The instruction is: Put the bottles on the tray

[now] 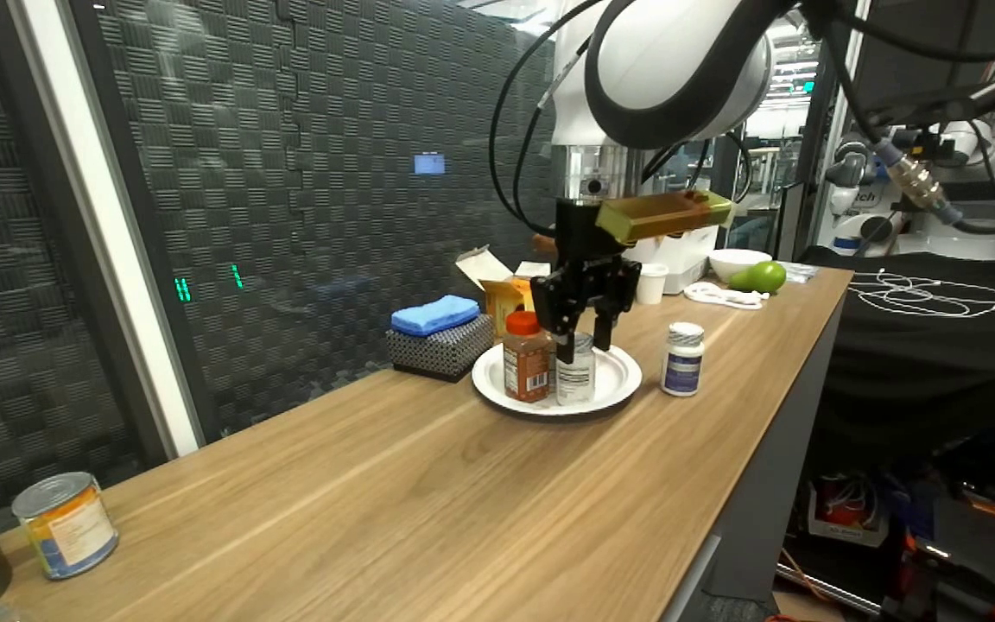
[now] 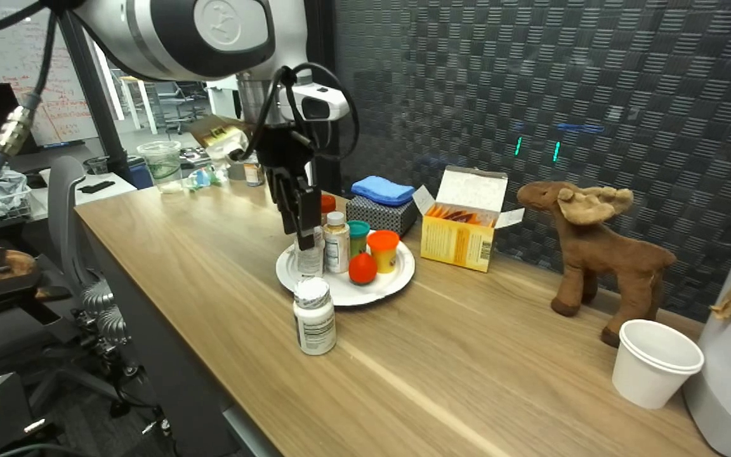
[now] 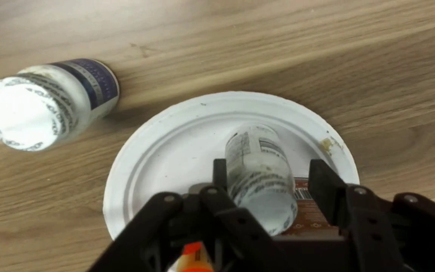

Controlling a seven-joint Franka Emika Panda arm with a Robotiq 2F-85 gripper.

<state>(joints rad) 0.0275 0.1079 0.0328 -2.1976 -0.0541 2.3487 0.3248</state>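
The fingers stand spread around a white bottle upright on the plate, a gap showing on one side; beyond the rim, toward the wrist view's upper left, the purple-labelled bottle stands upright on the counter, so the next reach probably runs up, clear, then sideways to it
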